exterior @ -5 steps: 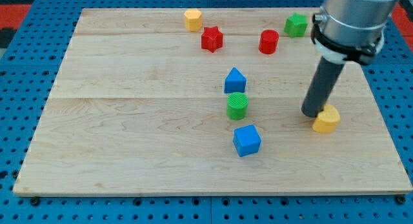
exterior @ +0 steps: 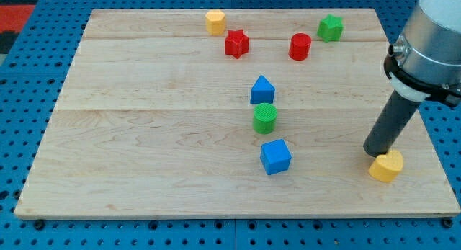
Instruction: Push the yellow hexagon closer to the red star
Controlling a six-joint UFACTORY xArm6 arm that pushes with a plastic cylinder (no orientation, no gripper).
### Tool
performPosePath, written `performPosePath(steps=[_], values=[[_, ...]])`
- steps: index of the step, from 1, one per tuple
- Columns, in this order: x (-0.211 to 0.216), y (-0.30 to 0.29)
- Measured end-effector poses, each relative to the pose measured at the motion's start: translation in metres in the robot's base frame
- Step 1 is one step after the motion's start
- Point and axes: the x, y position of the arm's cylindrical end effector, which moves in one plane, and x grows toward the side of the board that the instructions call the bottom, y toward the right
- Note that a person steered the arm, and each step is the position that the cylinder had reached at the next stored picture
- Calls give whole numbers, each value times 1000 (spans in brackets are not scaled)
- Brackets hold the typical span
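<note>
Yellow hexagon (exterior: 215, 21) sits at view's top, just left of red star (exterior: 235, 43), near but apart. Looks light, rigid plastic w/ flat sides; prob slides easy on smooth wood table (exterior: 144, 135) and may spin if hit off-centre, so push its upper-left face. No fingers, nothing held: my tip (exterior: 374, 153) is far off at lower right, touching a diff yellow block (exterior: 386, 166).

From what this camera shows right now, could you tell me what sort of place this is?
Probably a robotics lab bench: a wooden board lies on a blue perforated base, small coloured blocks such as the red star are scattered over it, and my tip is touching a yellow block.
</note>
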Motion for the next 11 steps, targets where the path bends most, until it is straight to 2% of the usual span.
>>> performPosePath(steps=[2, 3, 4, 5, 6, 7, 8, 9, 10, 11], values=[[-151, -10], [-218, -11], [-268, -39], [-287, -108], [-295, -133], [-330, -191], [-323, -260], [-255, -240], [-214, -227], [-213, -284]])
